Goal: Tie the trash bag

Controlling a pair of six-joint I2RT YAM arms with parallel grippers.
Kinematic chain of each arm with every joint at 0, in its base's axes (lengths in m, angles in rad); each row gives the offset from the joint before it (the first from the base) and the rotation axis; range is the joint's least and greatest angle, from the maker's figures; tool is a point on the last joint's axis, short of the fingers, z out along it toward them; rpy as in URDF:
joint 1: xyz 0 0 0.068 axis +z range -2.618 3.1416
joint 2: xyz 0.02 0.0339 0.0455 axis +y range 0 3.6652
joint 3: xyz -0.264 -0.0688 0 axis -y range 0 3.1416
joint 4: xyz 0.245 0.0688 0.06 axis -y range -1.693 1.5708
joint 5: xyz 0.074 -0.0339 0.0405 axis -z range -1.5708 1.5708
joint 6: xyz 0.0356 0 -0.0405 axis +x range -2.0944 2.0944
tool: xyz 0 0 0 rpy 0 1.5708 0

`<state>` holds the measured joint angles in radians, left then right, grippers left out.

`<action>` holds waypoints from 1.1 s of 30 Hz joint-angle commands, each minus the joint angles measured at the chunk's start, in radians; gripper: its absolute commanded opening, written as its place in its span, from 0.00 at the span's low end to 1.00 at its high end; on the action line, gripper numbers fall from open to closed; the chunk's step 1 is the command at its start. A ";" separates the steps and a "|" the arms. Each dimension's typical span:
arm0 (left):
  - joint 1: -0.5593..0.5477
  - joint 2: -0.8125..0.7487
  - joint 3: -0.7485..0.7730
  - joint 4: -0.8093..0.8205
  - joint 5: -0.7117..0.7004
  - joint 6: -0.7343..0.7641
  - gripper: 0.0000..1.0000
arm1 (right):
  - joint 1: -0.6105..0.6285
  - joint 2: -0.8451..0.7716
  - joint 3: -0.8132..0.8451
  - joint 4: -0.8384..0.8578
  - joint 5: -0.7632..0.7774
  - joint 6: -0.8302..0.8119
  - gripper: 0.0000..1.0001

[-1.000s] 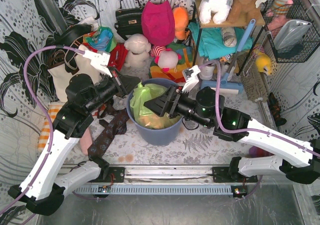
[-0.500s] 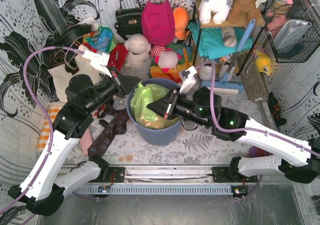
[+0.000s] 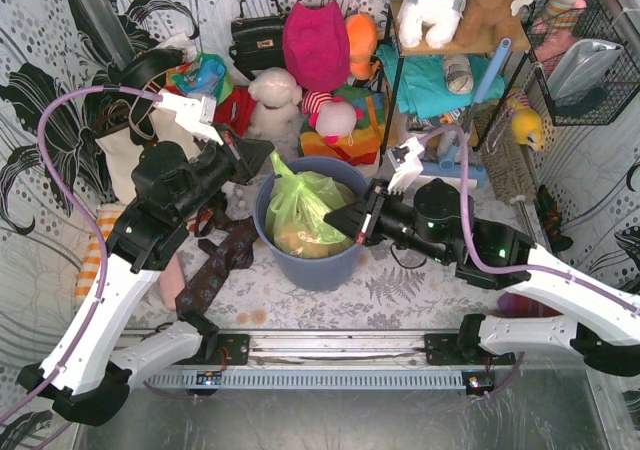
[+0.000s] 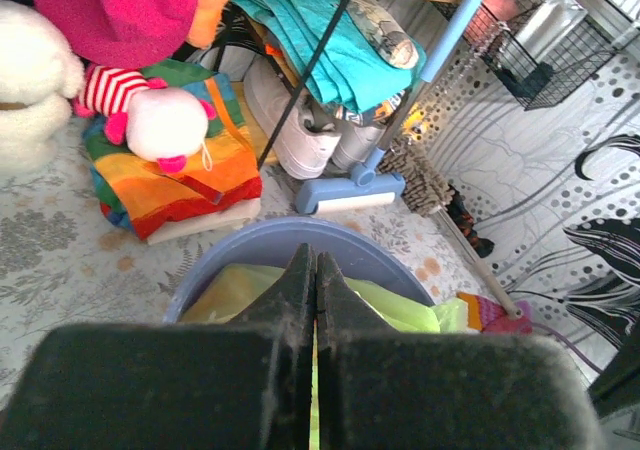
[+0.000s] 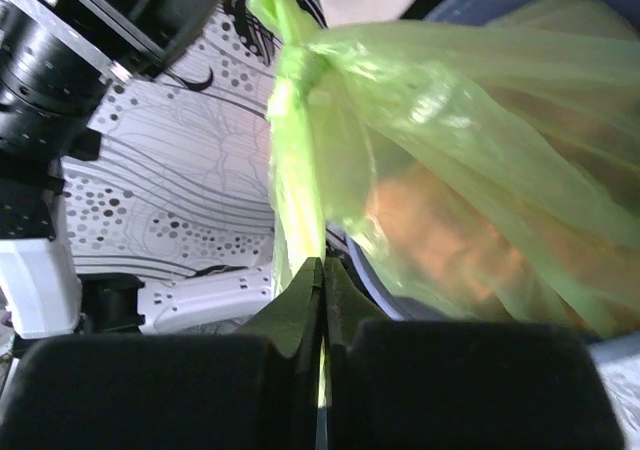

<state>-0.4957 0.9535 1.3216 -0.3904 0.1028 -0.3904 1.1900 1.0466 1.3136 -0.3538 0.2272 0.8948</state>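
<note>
Where it bunches, thin crinkled trash bag (image 3: 303, 198), round bin (image 3: 320, 266).

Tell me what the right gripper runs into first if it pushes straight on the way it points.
The right gripper, shut on a strand of the trash bag, would first meet the bag's twisted neck right ahead of its tips. The left arm lies beyond it, but how far is unclear.

Cluttered home storage corner, plush toys (image 3: 436, 0), handbag (image 3: 258, 35), floral wallpaper (image 3: 40, 30)
</note>
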 commanded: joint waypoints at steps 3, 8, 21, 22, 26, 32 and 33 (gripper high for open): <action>0.001 -0.006 -0.001 0.042 -0.149 0.062 0.00 | 0.006 -0.096 -0.117 -0.134 0.019 0.050 0.00; 0.000 -0.006 -0.027 0.030 -0.213 0.071 0.00 | 0.006 -0.137 -0.212 -0.170 0.021 0.090 0.00; 0.000 -0.011 0.027 -0.024 -0.151 -0.005 0.65 | 0.005 -0.145 -0.190 -0.107 0.059 0.060 0.18; 0.002 -0.012 0.034 -0.037 -0.138 -0.018 0.68 | 0.007 -0.145 -0.186 -0.102 0.060 0.057 0.21; 0.000 -0.011 0.045 -0.082 -0.112 -0.085 0.81 | 0.006 -0.141 -0.170 -0.089 0.062 0.050 0.24; 0.001 -0.039 -0.012 -0.107 -0.097 -0.147 0.87 | 0.006 -0.134 -0.171 -0.046 0.054 0.042 0.27; 0.001 -0.046 -0.021 -0.111 -0.098 -0.158 0.87 | 0.007 -0.131 -0.167 -0.044 0.053 0.039 0.28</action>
<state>-0.4969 0.9375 1.3273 -0.4885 -0.0139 -0.4866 1.1900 0.9195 1.1088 -0.4557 0.2668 0.9554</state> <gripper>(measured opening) 0.865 0.267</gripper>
